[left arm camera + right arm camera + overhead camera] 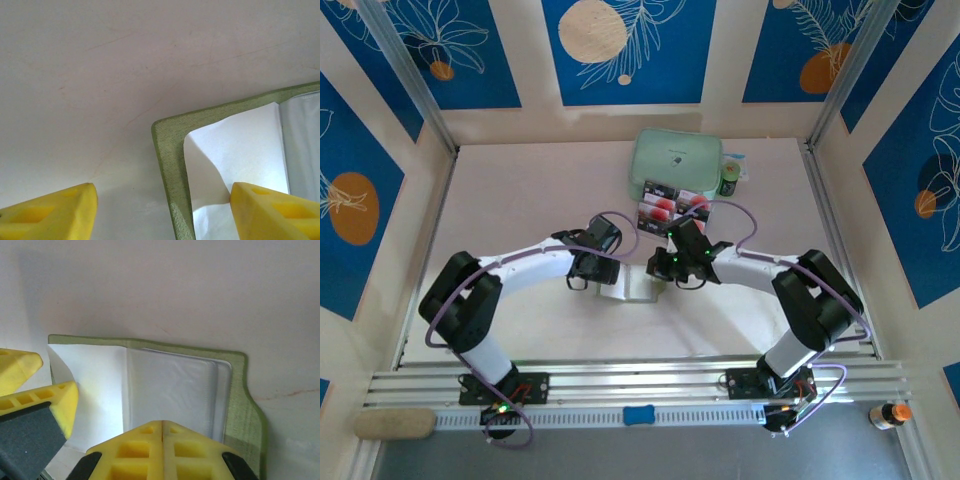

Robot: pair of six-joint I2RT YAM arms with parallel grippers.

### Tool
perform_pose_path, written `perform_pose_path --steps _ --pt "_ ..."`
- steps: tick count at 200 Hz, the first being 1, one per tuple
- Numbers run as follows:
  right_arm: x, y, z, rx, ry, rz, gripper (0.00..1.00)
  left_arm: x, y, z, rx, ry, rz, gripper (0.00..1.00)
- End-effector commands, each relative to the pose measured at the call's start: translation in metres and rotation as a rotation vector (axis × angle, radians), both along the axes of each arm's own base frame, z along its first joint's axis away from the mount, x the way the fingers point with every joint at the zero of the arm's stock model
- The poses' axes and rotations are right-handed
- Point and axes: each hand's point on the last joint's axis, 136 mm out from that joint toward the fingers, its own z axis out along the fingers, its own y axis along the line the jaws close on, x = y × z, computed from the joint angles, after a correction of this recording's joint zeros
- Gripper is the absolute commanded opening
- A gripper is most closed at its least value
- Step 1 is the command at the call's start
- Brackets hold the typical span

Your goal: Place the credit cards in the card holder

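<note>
pale tabletop (520,190), card holder (632,288) open mid — blue-leaf walls (630,50)

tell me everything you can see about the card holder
The card holder lies opened flat on the pale table, between the two grippers. Its outside is olive-green and fabric-like, showing as a border with rounded corners. Inside, a white panel sits beside greyish translucent pockets that look empty. The open left gripper straddles one corner. The shut right gripper points at the pocket side's near edge; contact cannot be confirmed.
</note>
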Motion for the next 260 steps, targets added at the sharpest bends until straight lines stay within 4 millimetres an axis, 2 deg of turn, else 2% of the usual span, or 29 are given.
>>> perform_pose_path --steps 1,43,118,205,260 --pt "-0.002 0.007 -0.004 -0.004 0.021 0.042 0.05 -0.003 -0.008 0.007 -0.033 0.006 -0.004 0.72" --pt "-0.001 0.007 -0.018 -0.03 0.049 0.053 0.07 -0.006 -0.011 0.0 -0.054 0.013 -0.006 0.76" --pt "-0.008 0.011 -0.038 -0.013 0.116 0.069 0.09 -0.012 -0.027 -0.008 -0.184 0.019 -0.006 0.85" --pt "-0.007 0.027 -0.038 0.037 0.142 0.073 0.08 -0.011 -0.036 -0.001 -0.268 -0.008 0.003 0.88" --pt "-0.006 0.034 -0.035 0.068 0.152 0.068 0.08 -0.014 -0.037 -0.01 -0.266 0.014 -0.001 0.89"
